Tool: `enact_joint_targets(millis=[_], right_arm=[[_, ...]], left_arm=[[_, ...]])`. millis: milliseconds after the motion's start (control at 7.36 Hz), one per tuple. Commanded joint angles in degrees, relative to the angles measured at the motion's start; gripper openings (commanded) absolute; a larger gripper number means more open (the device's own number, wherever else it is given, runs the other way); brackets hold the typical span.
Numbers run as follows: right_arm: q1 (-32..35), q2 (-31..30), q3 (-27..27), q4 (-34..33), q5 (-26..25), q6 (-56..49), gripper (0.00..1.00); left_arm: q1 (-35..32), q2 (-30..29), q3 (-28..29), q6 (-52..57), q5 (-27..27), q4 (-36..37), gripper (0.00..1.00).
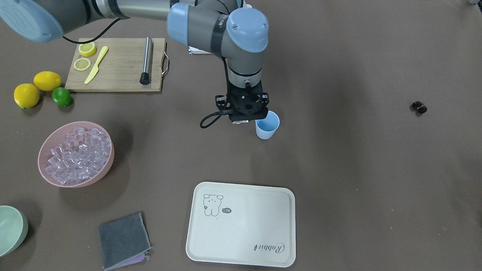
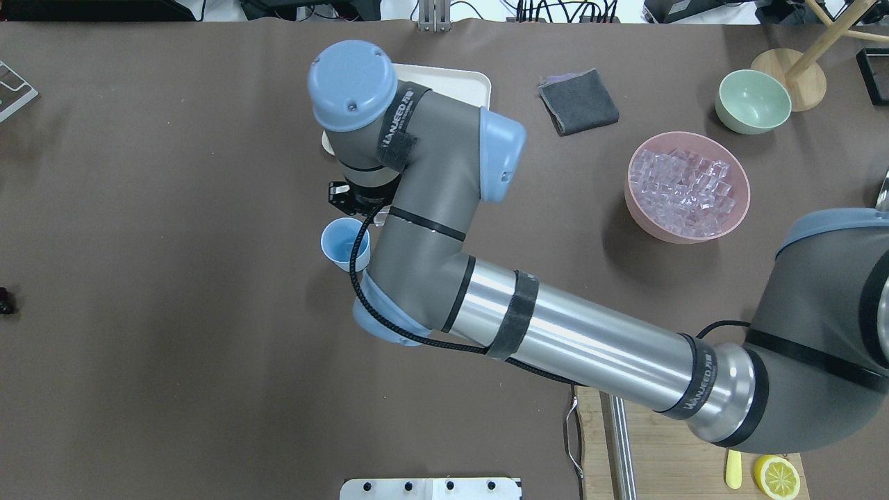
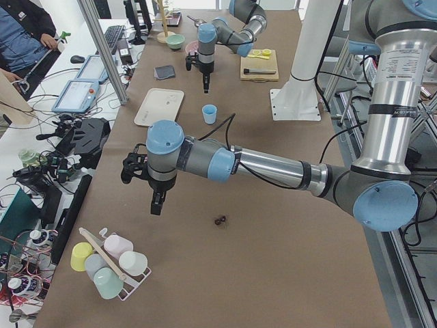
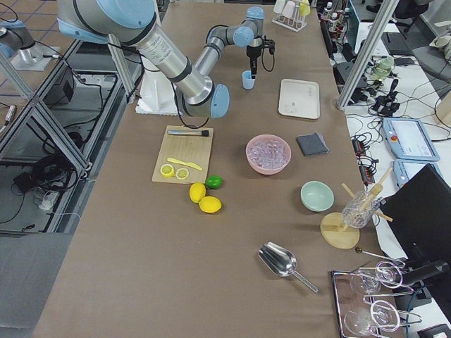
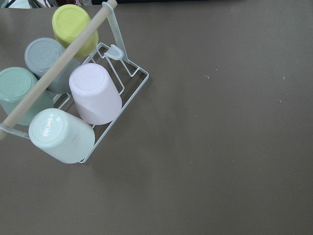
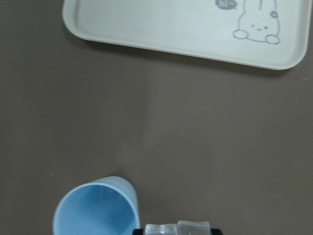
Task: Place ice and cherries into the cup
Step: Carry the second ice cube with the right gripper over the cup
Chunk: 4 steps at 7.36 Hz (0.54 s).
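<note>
The light-blue cup [image 1: 267, 126] stands upright mid-table; its inside looks empty in the right wrist view [image 6: 95, 210]. My right gripper [image 1: 245, 119] hangs above the table just beside the cup's rim. It is shut on clear ice [image 6: 178, 228], which shows at the bottom edge of the right wrist view. More ice [image 1: 79, 150] fills the pink bowl [image 1: 102, 174]. The cherries [image 1: 419, 107] lie on the bare table far from the cup. My left gripper [image 3: 157, 203] hovers near the cherries [image 3: 220, 220]; I cannot tell if it is open or shut.
A white tray [image 1: 248, 229] lies beyond the cup. A cutting board [image 1: 116, 64] holds lemon slices, a yellow knife and a metal rod. Lemons and a lime [image 1: 61, 96], a grey cloth [image 1: 122, 239] and a pale green bowl [image 1: 11, 229] are nearby. A cup rack [image 5: 73, 93] is below the left wrist.
</note>
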Motion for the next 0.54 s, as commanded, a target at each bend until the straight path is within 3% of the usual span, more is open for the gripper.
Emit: enact_joint_targets(millis=[0,407], right_arm=[[-2.69,0.84,-2.29,5.99,-2.89,2.03,0.22],[-3.58,1.1,-3.88,9.35,-3.78,1.94,0.22]], left_arm=[[-0.07,0.25,0.0,0.03,-0.07,0.0,0.98],[-0.07,0.16,0.44,0.12,0.02,0.0,0.98]])
